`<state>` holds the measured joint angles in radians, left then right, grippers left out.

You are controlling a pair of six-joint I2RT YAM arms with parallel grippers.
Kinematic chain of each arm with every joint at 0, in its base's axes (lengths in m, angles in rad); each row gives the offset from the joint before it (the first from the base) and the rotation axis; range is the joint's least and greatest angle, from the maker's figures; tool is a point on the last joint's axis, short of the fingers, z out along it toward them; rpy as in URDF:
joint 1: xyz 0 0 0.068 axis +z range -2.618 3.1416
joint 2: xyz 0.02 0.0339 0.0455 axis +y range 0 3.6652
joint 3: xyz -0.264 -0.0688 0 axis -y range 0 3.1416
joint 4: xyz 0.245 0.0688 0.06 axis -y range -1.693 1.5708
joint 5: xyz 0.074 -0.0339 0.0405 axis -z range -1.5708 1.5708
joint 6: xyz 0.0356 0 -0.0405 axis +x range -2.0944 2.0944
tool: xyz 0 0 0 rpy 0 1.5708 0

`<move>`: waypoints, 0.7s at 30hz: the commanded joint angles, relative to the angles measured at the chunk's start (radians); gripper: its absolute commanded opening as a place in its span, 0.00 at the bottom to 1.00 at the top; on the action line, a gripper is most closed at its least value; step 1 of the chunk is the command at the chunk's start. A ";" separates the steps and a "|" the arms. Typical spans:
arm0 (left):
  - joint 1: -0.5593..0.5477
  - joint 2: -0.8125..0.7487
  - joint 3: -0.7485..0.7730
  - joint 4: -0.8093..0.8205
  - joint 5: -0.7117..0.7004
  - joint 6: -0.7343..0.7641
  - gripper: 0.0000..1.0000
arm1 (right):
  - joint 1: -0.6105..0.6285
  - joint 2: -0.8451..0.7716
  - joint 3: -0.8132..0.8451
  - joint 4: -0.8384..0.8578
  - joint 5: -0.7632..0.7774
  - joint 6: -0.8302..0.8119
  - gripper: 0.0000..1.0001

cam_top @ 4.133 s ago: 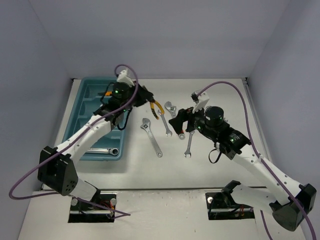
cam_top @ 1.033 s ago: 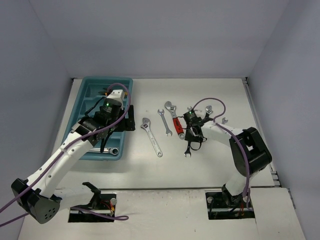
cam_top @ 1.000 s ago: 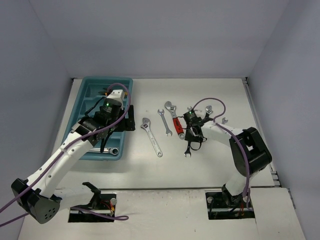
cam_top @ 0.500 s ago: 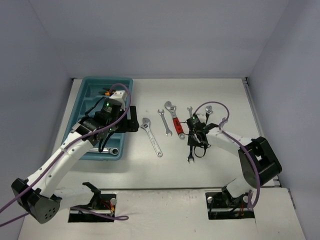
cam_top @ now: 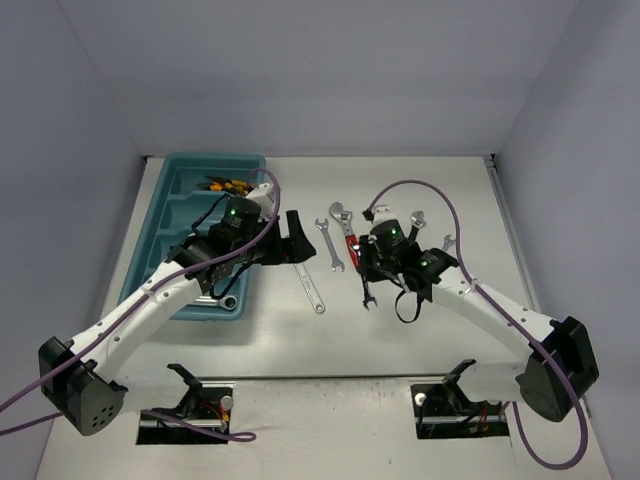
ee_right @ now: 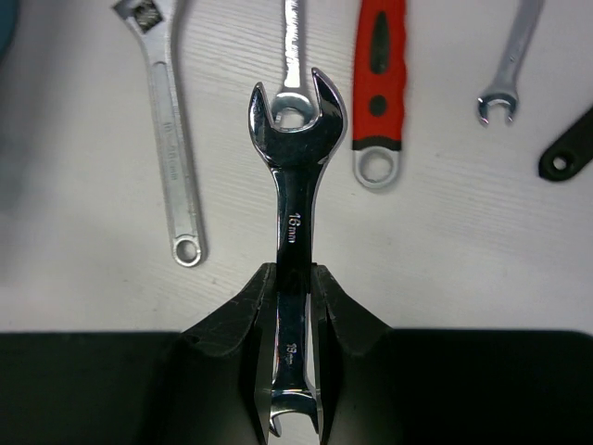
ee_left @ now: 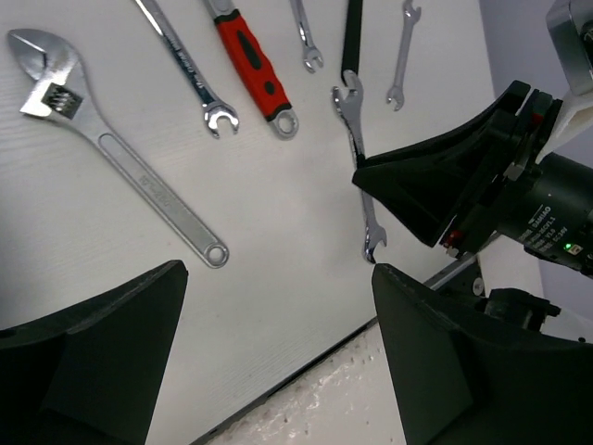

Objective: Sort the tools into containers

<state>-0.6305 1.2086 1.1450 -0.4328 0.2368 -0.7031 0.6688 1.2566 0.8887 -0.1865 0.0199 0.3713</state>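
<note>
The right fingers (ee_right: pixel 294 283) have raised the wrench (ee_right: pixel 295 209) off the worktop (cam_top: pixel 450 190) since a second ago. They are clamped on its shank, with one open end jutting ahead of the tips. The left fingers (ee_left: pixel 278 278) have swung off the tray (cam_top: pixel 158 215) and hang wide apart, empty, above an adjustable wrench (ee_left: pixel 120 171). The tray lies well left of the right fingers, beyond the left ones, so carrying the wrench there looks next.

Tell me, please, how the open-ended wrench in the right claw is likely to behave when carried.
The wrench looks like solid flat steel, so it should stay stiff and feel heavy for its size. Pinched by its thin, polished edges in the right claw, it may slip, and its free head could pivot.
</note>
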 commanded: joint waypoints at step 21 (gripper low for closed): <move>-0.049 0.169 0.031 0.338 -0.018 -0.116 0.71 | 0.110 -0.052 0.127 0.221 -0.261 -0.098 0.00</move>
<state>-0.6732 1.3853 1.1313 -0.1803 0.2206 -0.7982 0.7742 1.2358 0.9653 -0.0942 -0.2078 0.2676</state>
